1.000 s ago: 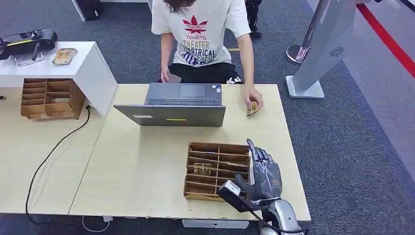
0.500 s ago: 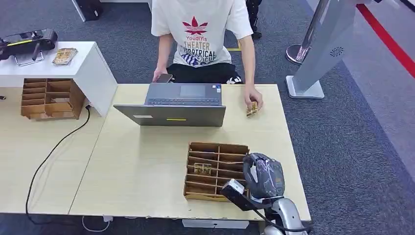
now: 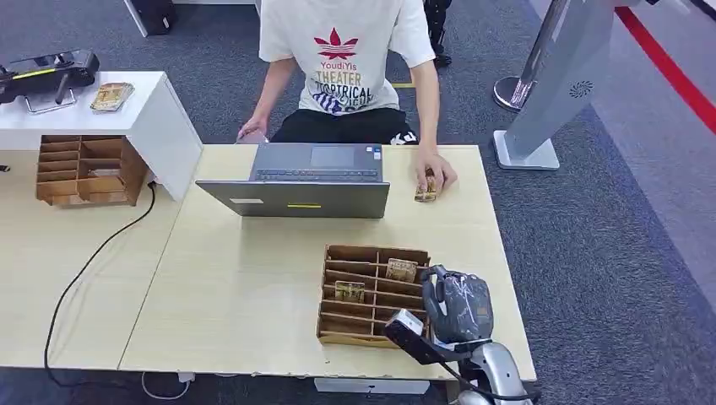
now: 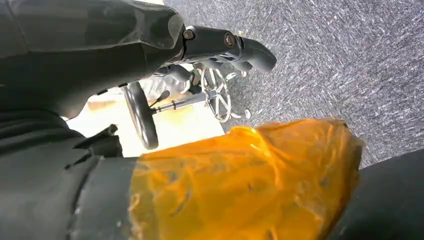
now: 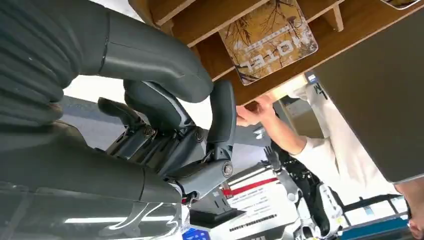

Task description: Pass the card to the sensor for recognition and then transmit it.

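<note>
My right hand (image 3: 457, 302) sits at the right end of the wooden slotted box (image 3: 339, 328), fingers curled in with nothing between them. In the right wrist view the fingertips (image 5: 223, 107) end just short of a patterned card (image 5: 268, 40) lying in a slot. That card (image 3: 402, 270) leans in a back right slot, and a second card (image 3: 349, 291) lies in a middle slot. Across the table a person's hand (image 3: 437, 171) presses another card (image 3: 425, 192) to the tabletop. My left hand (image 4: 227, 42) hangs over the carpet, fingers stretched out and holding nothing.
An open laptop (image 3: 304, 180) stands between the box and the seated person (image 3: 342, 59). At far left a white stand (image 3: 152, 118) carries a black device (image 3: 51, 69) and a card stack (image 3: 111, 95), with another wooden box (image 3: 84, 171) beside it. A cable (image 3: 84, 270) crosses the left table.
My right hand's fingers went from upright and spread to curled in. A card now shows in the box's back right slot. The person slid their card slightly left and moved their other hand.
</note>
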